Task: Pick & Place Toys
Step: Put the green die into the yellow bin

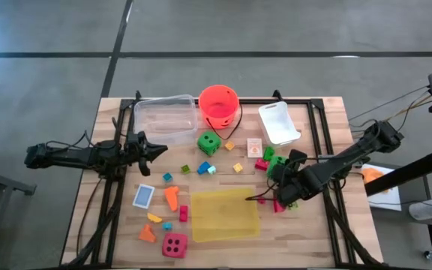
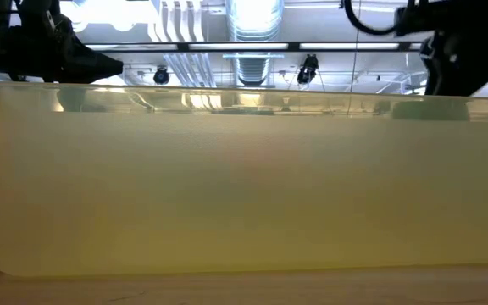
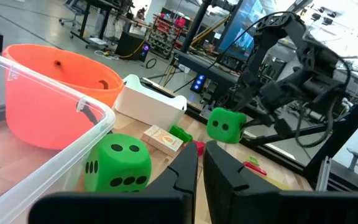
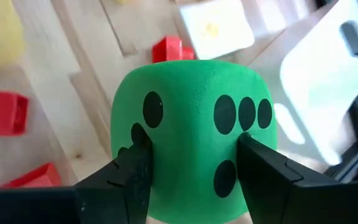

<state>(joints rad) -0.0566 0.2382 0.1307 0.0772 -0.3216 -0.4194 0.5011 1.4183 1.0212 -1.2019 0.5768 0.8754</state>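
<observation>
One green foam die (image 4: 194, 106) sits between the fingers of my right gripper (image 4: 191, 144), above the table's right middle (image 1: 276, 159); the left wrist view shows this die (image 3: 225, 124) in the air. A second green die (image 1: 208, 142) rests on the wood near the bucket. A pink die (image 1: 175, 244) lies at the near edge. Small coloured bricks (image 1: 172, 196) and two cards (image 1: 144, 196) lie scattered on the table. My left gripper (image 1: 158, 150) waits shut at the table's left, pointing level. My right gripper pinches the green die by two opposite faces (image 4: 166, 149), one finger (image 4: 260, 168) on each side. The fingers slant down from the table's right side. The die is lifted clear of the table.
At the far edge stand an orange-red bucket (image 1: 218, 103), a clear plastic box (image 1: 163, 116) and a white tray (image 1: 278, 122). A flat yellow tray (image 1: 225, 214) lies at the near middle, and its wall (image 2: 244, 169) fills the low view. Red bricks (image 4: 2, 112) lie below the held die.
</observation>
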